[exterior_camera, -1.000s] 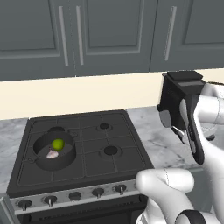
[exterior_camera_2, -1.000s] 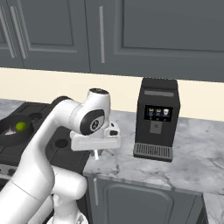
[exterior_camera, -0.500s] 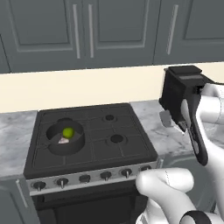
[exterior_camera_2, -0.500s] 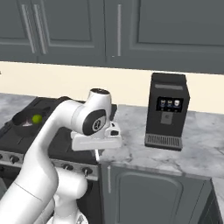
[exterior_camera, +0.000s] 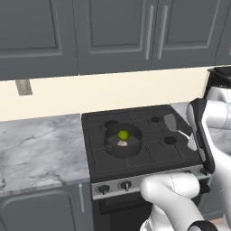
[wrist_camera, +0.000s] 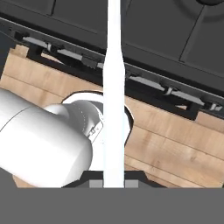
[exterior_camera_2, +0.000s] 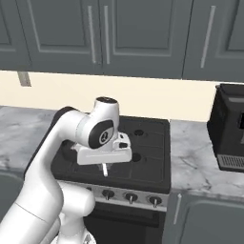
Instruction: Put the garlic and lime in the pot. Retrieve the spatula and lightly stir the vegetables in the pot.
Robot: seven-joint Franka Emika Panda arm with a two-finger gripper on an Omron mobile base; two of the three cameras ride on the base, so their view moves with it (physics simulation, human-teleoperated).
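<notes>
"Grey pot first: where is it?"

"You find the pot (exterior_camera: 109,145) just below the middle of the left base view, on the left half of the black stove (exterior_camera: 149,155). The lime (exterior_camera: 122,134) and the garlic (exterior_camera: 122,143) both lie inside it, the lime above the garlic in the frame and just beside it."

"And the spatula?"

"You have it in the gripper (wrist_camera: 113,183). In the hand view the spatula (wrist_camera: 114,87) runs as a thin white handle straight up from between the two fingertips to the top edge, so the jaws are closed narrowly on it. Behind the handle you see the stove's front edge with its knobs (wrist_camera: 168,91), and the wooden floor (wrist_camera: 175,131) lower in the frame."

"Is the blade anywhere near the pot?"

"No, it is well apart. In the left base view the flat grey blade shows right of centre, against the right part of the cooktop, with the pot off to its left. I cannot tell how high the blade hangs above the burners."

"What about the other side?"

"In the right base view the hand sits at centre, in front of the stove, and a short white stub of handle pokes out beneath it. The dark coffee machine (exterior_camera_2: 228,128) stands on the marble counter (exterior_camera_2: 200,167) at the right edge."
</notes>
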